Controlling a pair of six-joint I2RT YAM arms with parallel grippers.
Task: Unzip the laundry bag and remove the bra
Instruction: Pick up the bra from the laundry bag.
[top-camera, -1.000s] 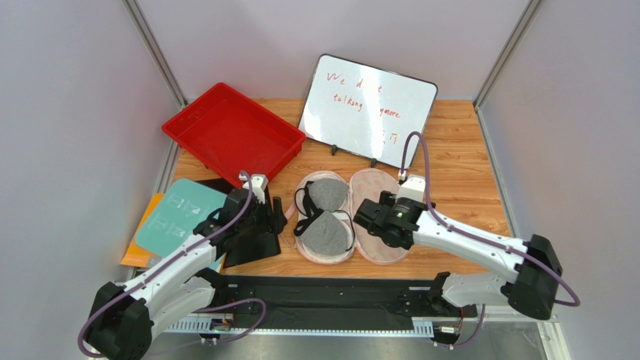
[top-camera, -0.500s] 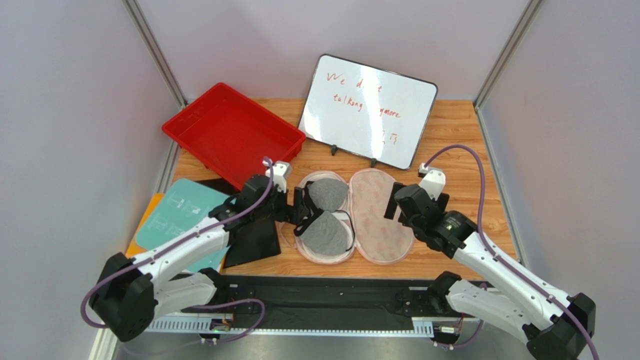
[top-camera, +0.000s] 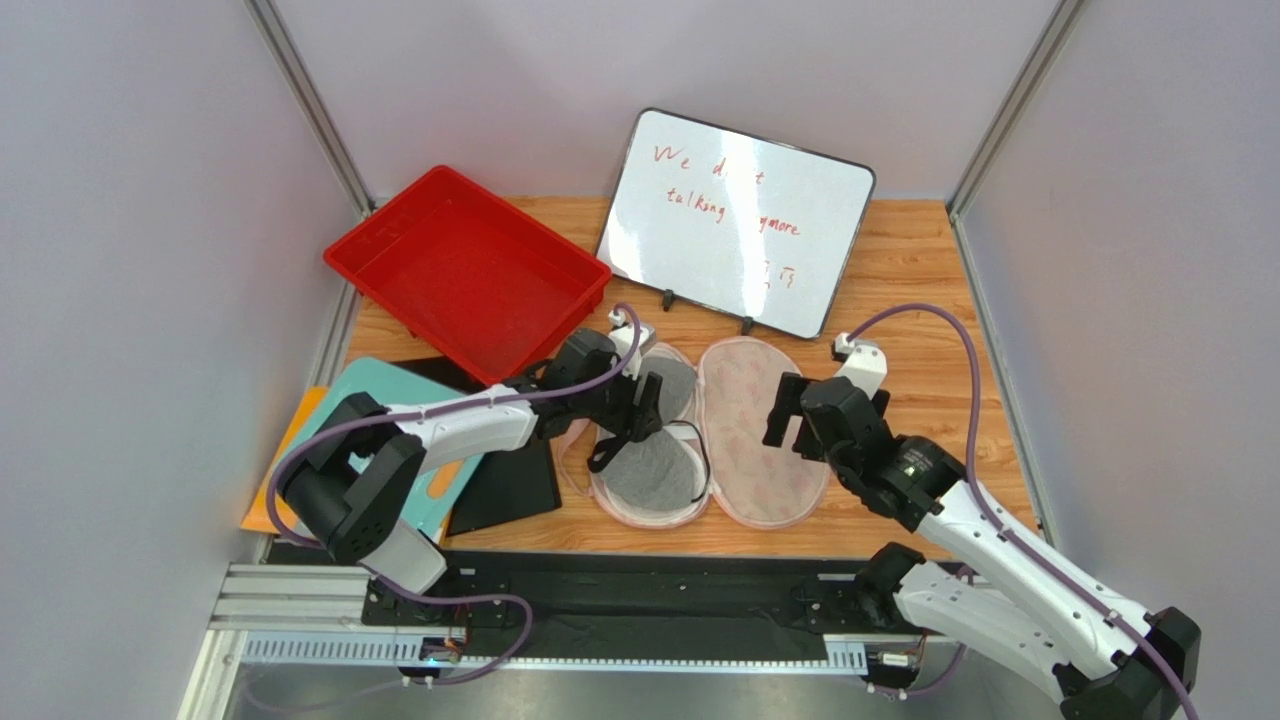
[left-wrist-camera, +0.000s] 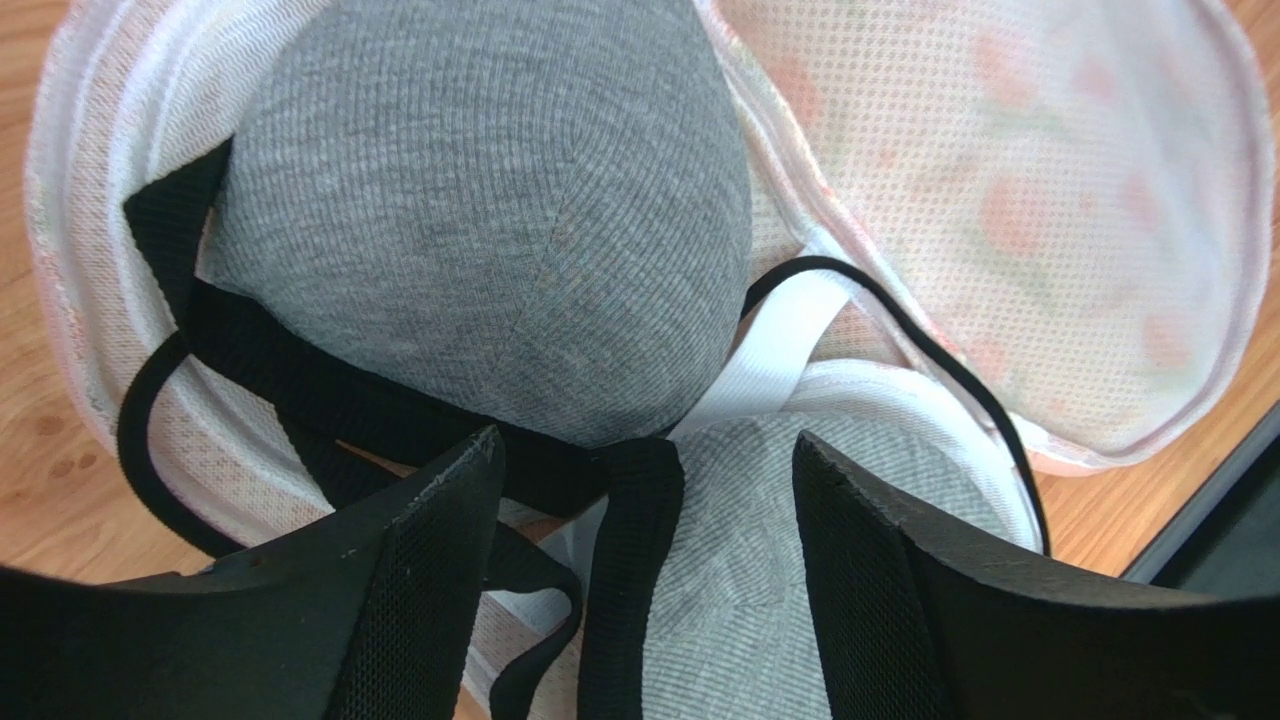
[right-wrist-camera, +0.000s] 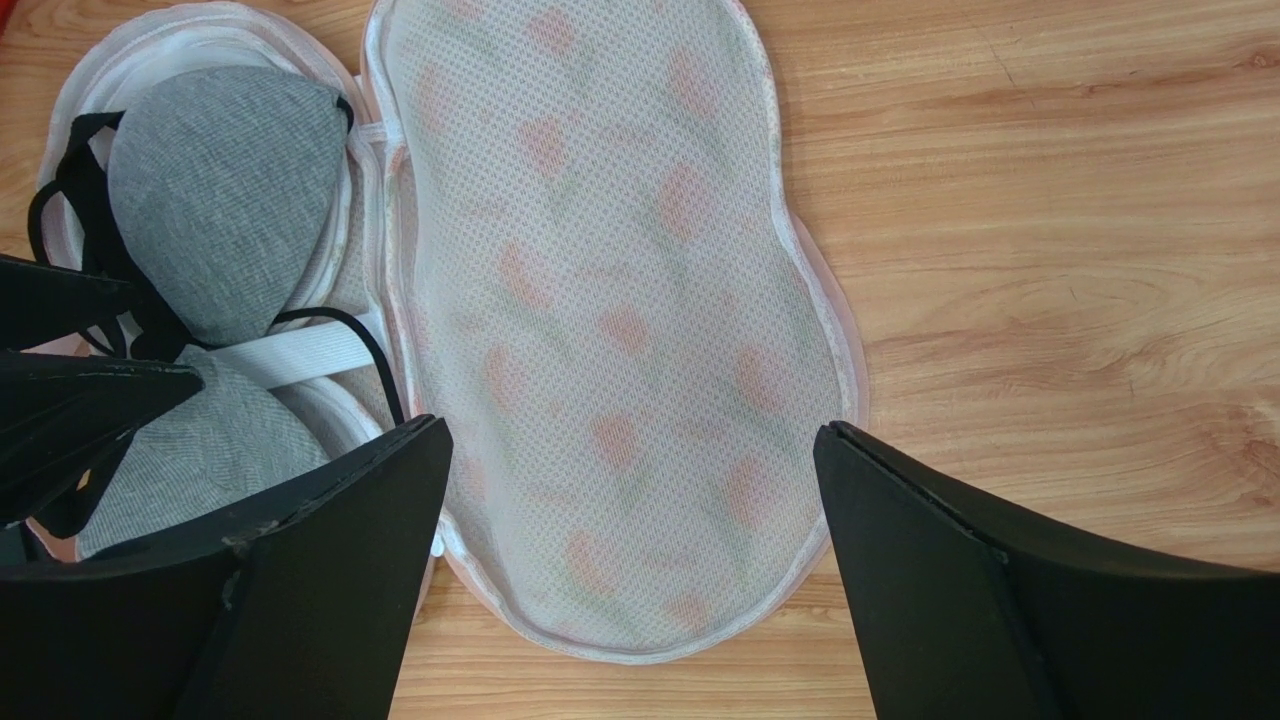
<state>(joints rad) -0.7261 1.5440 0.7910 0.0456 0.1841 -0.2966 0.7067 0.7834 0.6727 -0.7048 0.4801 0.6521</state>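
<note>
The laundry bag (top-camera: 759, 435) lies unzipped and folded open on the wooden table, its printed mesh flap spread to the right (right-wrist-camera: 616, 300). The grey bra (top-camera: 654, 458) with dark straps lies in the bag's left half (left-wrist-camera: 496, 195), also seen in the right wrist view (right-wrist-camera: 226, 165). My left gripper (top-camera: 646, 402) is open just above the bra's middle (left-wrist-camera: 646, 450), with a black strap (left-wrist-camera: 639, 585) between its fingers. My right gripper (top-camera: 784, 413) is open and empty, hovering above the open flap (right-wrist-camera: 631, 435).
A red tray (top-camera: 466, 270) stands at the back left, with a whiteboard (top-camera: 736, 218) on stands behind the bag. A teal sheet (top-camera: 353, 428) on an orange one and a black flat piece (top-camera: 511, 480) lie at the left.
My left arm has reached right, bringing its open gripper over the bra. My right gripper is still above the bag flap, at about the same height.
</note>
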